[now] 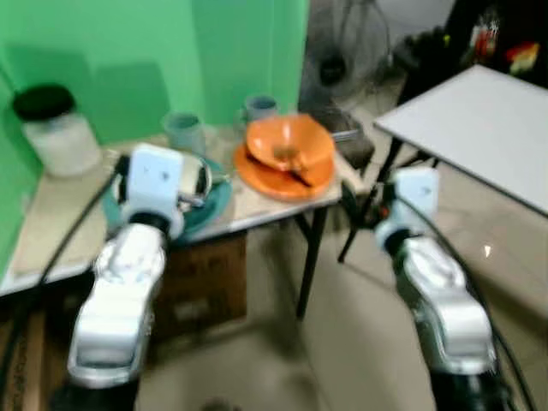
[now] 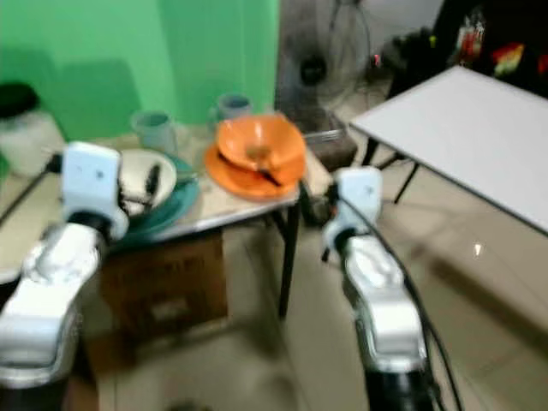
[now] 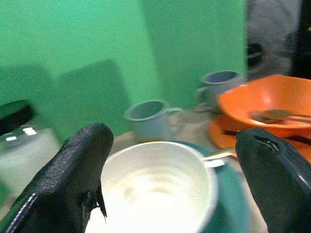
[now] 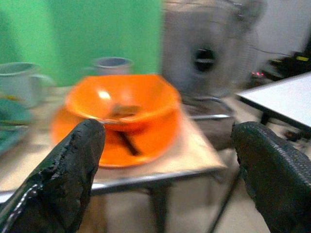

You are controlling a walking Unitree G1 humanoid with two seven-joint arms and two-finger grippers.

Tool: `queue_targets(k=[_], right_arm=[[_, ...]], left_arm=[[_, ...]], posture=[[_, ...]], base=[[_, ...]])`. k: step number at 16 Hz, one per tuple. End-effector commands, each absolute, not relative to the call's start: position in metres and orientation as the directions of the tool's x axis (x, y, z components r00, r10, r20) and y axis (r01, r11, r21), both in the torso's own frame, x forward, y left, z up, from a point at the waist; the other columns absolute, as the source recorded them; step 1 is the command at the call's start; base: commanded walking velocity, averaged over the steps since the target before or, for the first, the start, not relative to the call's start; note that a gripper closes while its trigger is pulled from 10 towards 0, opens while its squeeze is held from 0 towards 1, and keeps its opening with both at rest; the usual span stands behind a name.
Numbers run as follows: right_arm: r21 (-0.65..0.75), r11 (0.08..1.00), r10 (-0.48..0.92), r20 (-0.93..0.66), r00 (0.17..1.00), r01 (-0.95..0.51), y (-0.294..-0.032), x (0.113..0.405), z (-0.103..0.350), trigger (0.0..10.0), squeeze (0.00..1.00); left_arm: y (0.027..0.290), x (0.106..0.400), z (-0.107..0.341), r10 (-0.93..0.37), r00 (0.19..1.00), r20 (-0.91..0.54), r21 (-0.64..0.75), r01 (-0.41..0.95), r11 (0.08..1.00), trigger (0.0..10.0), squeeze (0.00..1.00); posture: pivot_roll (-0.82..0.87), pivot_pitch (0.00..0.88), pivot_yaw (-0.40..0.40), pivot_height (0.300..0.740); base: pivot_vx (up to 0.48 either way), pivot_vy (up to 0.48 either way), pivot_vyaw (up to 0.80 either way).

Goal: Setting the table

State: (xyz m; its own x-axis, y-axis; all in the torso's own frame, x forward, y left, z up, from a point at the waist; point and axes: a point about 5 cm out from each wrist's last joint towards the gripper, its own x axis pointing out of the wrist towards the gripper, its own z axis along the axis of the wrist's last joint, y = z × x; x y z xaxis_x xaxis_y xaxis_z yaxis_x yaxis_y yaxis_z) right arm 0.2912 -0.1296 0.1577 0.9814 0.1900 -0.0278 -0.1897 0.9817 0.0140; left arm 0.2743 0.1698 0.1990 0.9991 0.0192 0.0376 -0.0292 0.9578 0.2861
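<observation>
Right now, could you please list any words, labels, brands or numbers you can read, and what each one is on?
None can be read.
The red and yellow items on the dark shelf may carry print, but they are too blurred to read.
The jar, mugs and orange bowl look unmarked.

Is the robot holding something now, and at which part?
Nothing is held. The left gripper is open above the white bowl; the right gripper is open before the orange bowl.

Orange bowl (image 1: 291, 141) on orange plate (image 1: 282, 180); white bowl (image 3: 155, 189) on teal plate (image 2: 167, 210).
</observation>
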Motion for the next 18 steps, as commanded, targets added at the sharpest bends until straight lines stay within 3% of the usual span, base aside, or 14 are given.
queue_targets(k=[1,2,15,18], right_arm=[[0.005,0.985,0.175,-0.009,0.985,-0.175,-0.136,0.294,0.167,10.0,0.57],[0.005,0.985,0.171,-0.008,0.985,-0.171,-0.137,0.295,0.168,10.0,0.0],[-0.036,0.955,0.295,-0.014,0.955,-0.295,-0.119,0.308,0.188,10.0,0.0],[-0.07,0.939,0.338,-0.015,0.941,-0.338,-0.113,0.308,0.19,10.0,0.0]], left_arm=[[0.164,0.274,0.203,-0.01,0.999,0.049,0.275,-0.004,0.961,10.0,0.0],[0.164,0.274,0.202,-0.01,0.999,0.048,0.273,-0.003,0.962,10.0,0.0],[0.166,0.265,0.202,0.002,0.999,0.037,0.278,-0.012,0.961,10.0,0.0],[0.162,0.261,0.201,-0.012,0.999,0.032,0.287,0.002,0.958,10.0,0.0]], posture=[[-0.01,0.0,-0.026,0.74],[-0.01,0.0,-0.026,0.74],[0.01,0.003,-0.042,0.74],[0.01,0.012,-0.052,0.74]], base=[[0.345,0.0,0.0],[0.371,0.0,0.0],[0.386,0.0,0.0],[0.375,0.0,0.8]])
